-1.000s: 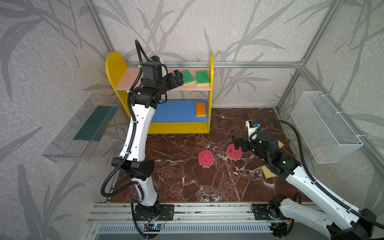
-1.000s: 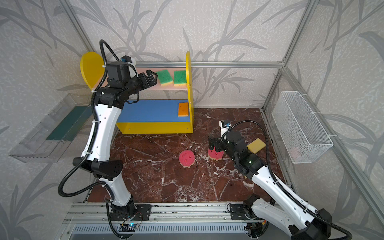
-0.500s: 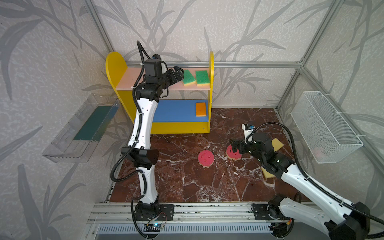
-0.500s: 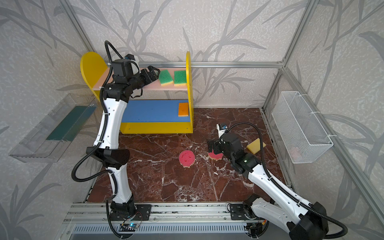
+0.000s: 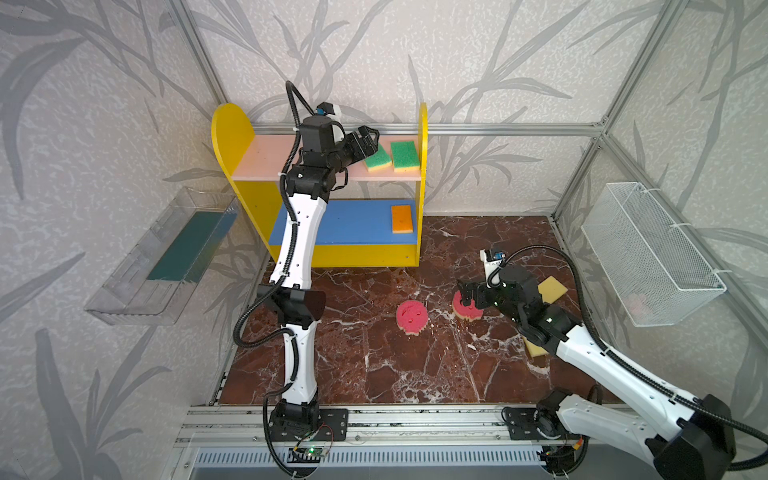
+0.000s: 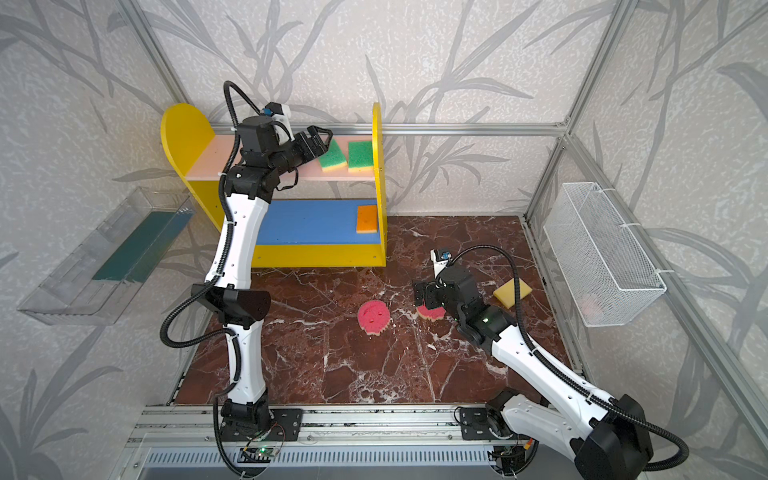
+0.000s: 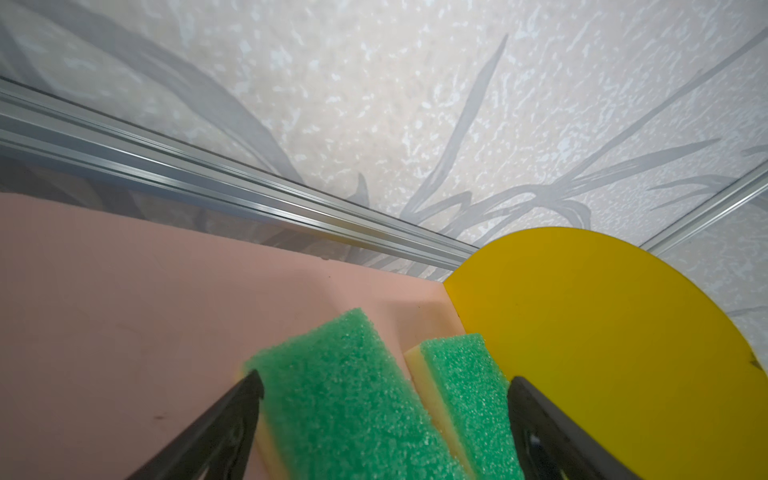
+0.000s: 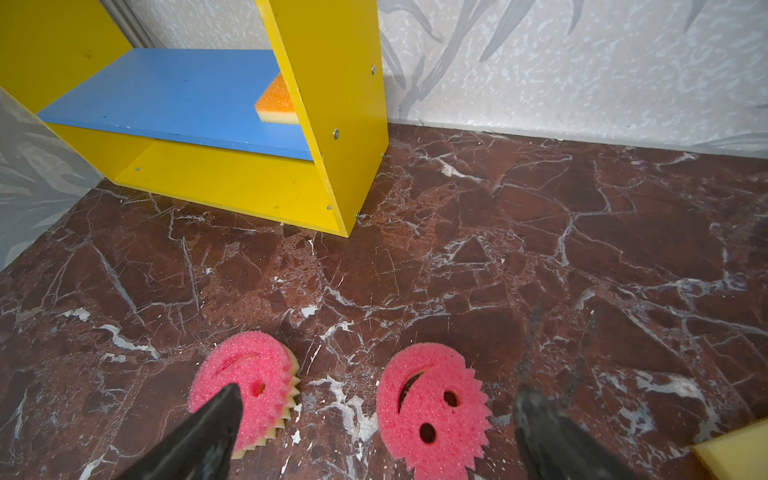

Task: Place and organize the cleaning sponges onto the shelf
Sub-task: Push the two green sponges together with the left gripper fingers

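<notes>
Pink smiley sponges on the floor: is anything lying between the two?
No. Only bare marble floor lies between the pink smiley sponges, clearest in the right wrist view.

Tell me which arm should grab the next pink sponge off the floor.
Right. The right pincer hangs open over a pink sponge on the floor. The left pincer is up at the shelf's top board, by the green sponges, far from both pink ones.
</notes>
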`<control>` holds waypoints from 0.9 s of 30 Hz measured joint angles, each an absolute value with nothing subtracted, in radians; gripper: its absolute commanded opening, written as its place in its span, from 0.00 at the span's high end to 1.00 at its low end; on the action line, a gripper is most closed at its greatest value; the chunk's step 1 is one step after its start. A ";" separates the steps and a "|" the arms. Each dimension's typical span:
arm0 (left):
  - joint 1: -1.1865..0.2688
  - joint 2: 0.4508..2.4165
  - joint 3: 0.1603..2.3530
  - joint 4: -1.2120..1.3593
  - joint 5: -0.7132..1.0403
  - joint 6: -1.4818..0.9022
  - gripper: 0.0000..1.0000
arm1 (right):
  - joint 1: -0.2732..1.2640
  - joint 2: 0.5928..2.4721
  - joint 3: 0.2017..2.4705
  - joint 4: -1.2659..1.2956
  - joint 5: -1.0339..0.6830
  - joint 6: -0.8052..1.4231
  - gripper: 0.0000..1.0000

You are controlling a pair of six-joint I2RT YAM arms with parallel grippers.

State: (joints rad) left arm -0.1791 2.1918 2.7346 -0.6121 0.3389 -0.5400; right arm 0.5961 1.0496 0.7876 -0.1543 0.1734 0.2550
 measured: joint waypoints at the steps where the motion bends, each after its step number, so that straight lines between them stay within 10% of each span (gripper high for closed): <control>1: -0.194 2.193 2.735 -0.612 0.336 -0.532 0.06 | 0.596 1.054 0.788 -0.154 0.173 0.255 0.01; 27: -0.200 2.148 2.690 -0.636 0.225 -0.512 0.01 | 0.574 1.061 0.772 -0.147 0.146 0.293 0.01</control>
State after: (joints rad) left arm -0.1997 2.1475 2.6904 -0.6357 0.2249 -0.5117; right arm 0.5739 1.0611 0.7719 -0.1467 0.1463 0.2928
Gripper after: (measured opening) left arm 0.991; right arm 0.993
